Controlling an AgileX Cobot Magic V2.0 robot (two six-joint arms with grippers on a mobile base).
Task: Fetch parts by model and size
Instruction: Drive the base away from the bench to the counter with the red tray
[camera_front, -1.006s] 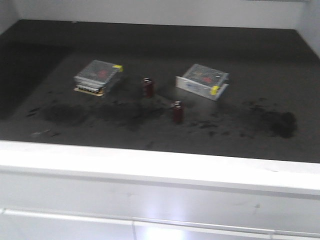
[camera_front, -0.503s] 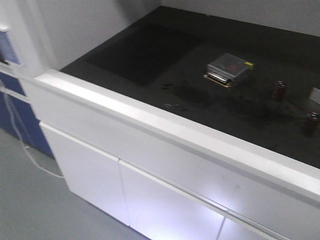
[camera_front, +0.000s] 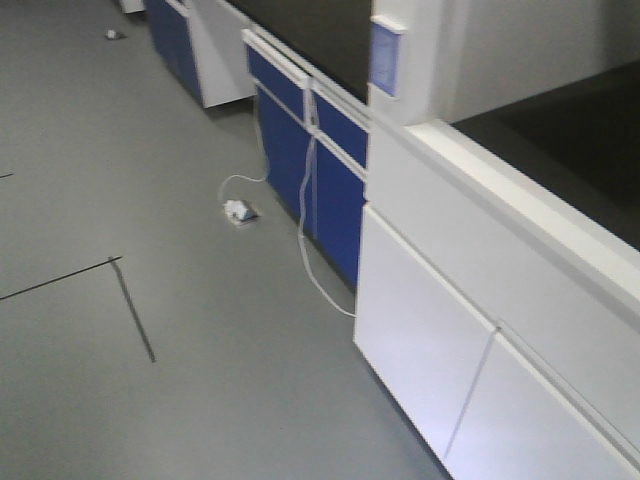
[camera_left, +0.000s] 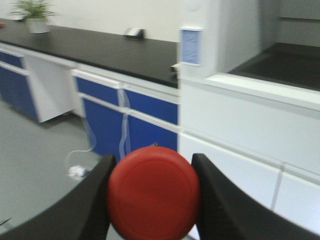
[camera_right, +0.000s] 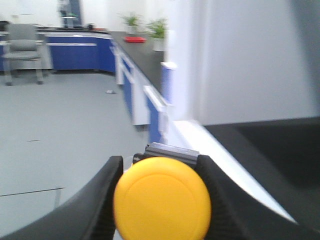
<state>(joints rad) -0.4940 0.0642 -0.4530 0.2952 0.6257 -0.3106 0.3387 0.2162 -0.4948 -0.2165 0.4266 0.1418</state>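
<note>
Left wrist view shows our left gripper (camera_left: 152, 200) clamped on the red switch (camera_left: 154, 192), right wrist our right gripper (camera_right: 160, 199) on the yellow switch (camera_right: 161, 202); we judge both light, rigid, slick-capped, best pinched at the base.

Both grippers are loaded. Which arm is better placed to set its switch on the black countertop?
Left, likely: the left gripper, shut on the red round-capped switch, faces the black countertop broadside; the right gripper, holding the yellow round-capped switch, sees it receding far off.
</note>
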